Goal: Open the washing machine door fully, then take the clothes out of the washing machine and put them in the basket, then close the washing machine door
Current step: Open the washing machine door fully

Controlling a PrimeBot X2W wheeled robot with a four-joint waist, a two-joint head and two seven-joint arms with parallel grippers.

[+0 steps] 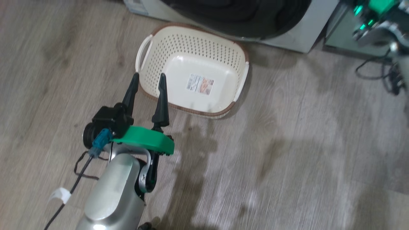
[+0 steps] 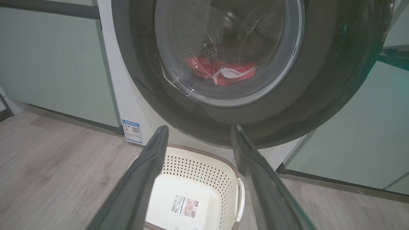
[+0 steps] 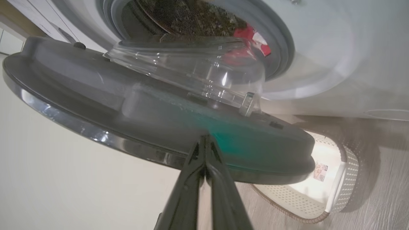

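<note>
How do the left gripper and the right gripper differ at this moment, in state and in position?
The left gripper has its fingers wide apart; the right gripper has them pressed together. The left gripper hangs above the near rim of the basket; the right gripper's tips are at the inner face of the washing machine door. Both have long dark fingers and hold nothing.

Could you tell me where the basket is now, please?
In the head view the basket sits on the floor in front of the washing machine, near the tips of the left gripper.
</note>
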